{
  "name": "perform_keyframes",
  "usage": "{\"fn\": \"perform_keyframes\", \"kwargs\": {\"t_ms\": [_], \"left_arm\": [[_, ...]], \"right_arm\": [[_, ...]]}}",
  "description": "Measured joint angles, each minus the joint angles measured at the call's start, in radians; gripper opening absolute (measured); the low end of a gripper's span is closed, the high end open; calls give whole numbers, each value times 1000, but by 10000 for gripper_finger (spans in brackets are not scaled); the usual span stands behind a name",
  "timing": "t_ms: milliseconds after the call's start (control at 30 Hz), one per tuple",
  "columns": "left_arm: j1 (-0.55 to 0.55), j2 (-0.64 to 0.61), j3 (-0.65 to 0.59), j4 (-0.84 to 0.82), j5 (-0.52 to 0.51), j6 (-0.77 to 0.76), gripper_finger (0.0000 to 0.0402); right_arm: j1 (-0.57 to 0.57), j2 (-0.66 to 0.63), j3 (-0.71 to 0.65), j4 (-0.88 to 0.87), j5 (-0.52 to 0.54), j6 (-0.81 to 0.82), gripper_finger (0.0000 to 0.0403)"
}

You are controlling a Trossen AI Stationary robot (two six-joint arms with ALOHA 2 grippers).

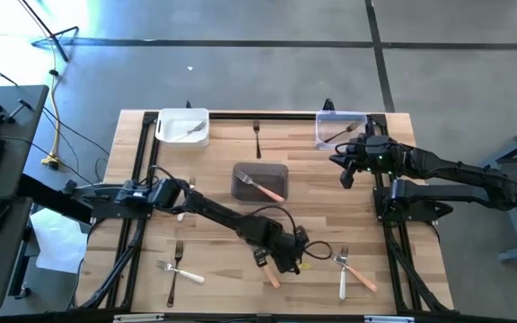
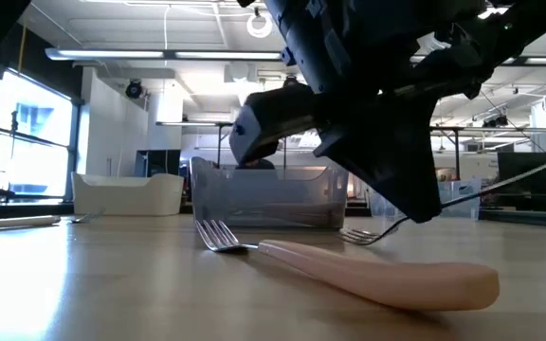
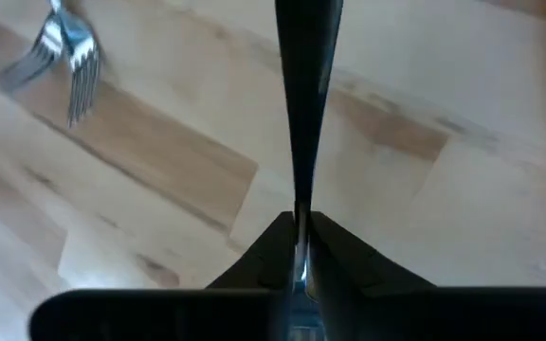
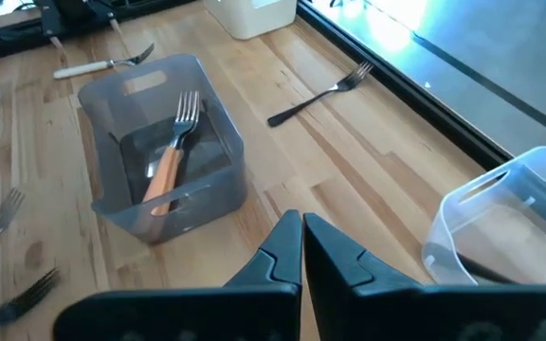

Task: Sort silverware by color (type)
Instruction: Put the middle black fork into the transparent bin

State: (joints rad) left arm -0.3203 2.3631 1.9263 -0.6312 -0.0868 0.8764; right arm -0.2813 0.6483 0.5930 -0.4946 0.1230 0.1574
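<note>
The left gripper [image 1: 285,254] is pinching a black-handled fork [image 3: 307,104] by its slim, stiff, light, likely slippery handle; mid-handle suits. The right gripper [image 1: 346,174] is waiting closed, empty.

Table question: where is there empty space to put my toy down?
Bare wood lies between the white tub and the grey tub, and between the grey tub and the right gripper. The near edge is crowded: forks and the left gripper.

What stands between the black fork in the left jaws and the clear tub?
The right gripper hangs just in front of the clear tub, near the black fork's straight path from the left gripper.
</note>
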Motion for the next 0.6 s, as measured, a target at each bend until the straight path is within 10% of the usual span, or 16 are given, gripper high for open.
{"fn": "perform_keyframes", "kwargs": {"t_ms": [333, 600], "left_arm": [[21, -48, -1, -68, -56, -195, 104], [4, -249, -169, 65, -34, -504, 11]], "right_arm": [[2, -1, 0, -78, 1, 79, 12], [13, 39, 1, -158, 67, 166, 37]]}}
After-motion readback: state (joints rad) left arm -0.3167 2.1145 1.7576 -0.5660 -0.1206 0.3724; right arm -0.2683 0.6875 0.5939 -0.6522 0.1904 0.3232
